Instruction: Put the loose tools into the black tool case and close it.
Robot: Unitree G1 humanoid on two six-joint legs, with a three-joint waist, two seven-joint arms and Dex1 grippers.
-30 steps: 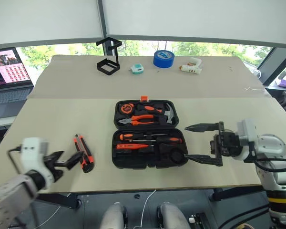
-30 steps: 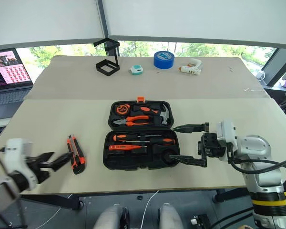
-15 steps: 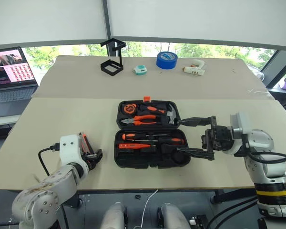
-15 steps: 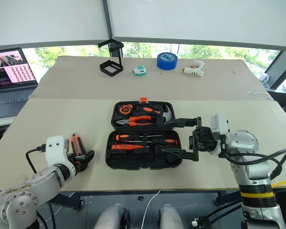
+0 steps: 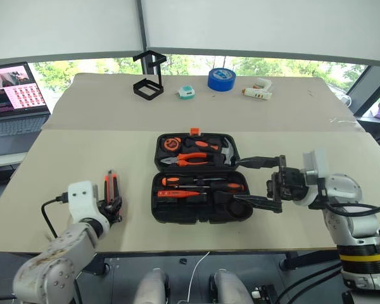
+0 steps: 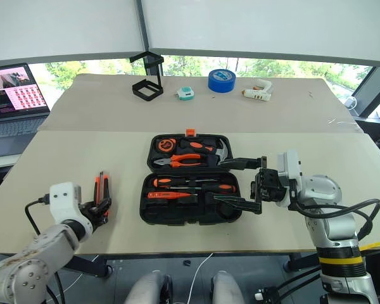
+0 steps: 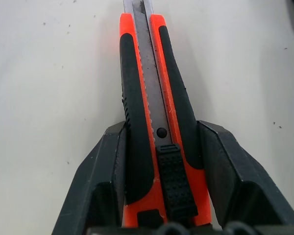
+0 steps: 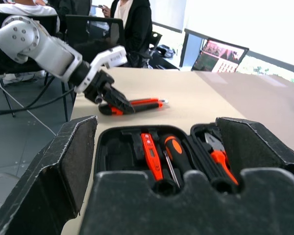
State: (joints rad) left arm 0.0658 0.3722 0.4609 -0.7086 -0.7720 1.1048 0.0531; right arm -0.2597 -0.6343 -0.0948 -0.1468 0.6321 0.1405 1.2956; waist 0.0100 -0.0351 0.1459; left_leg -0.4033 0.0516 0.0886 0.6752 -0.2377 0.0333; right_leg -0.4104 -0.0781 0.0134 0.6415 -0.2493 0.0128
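on the bench (image 5: 69, 158), left of the open black tool case (image 5: 199, 178), the left pincer (image 7: 159, 161) straddles the utility knife (image 7: 154, 107).

its two fingers (image 7: 100, 181) sit against the knife's black-and-orange sides at the slider end, and the knife lies flat on the bench, well apart from the case. the right pincer (image 5: 261, 181) hovers spread wide at the case's right edge, one finger over each half, gripping nothing. inside the near half lie two screwdrivers (image 5: 206, 183) and a slim orange tester (image 5: 176, 194); pliers (image 5: 193, 158) and a hammer (image 5: 225, 152) fill the far half, whose orange latch (image 5: 194, 132) points away.
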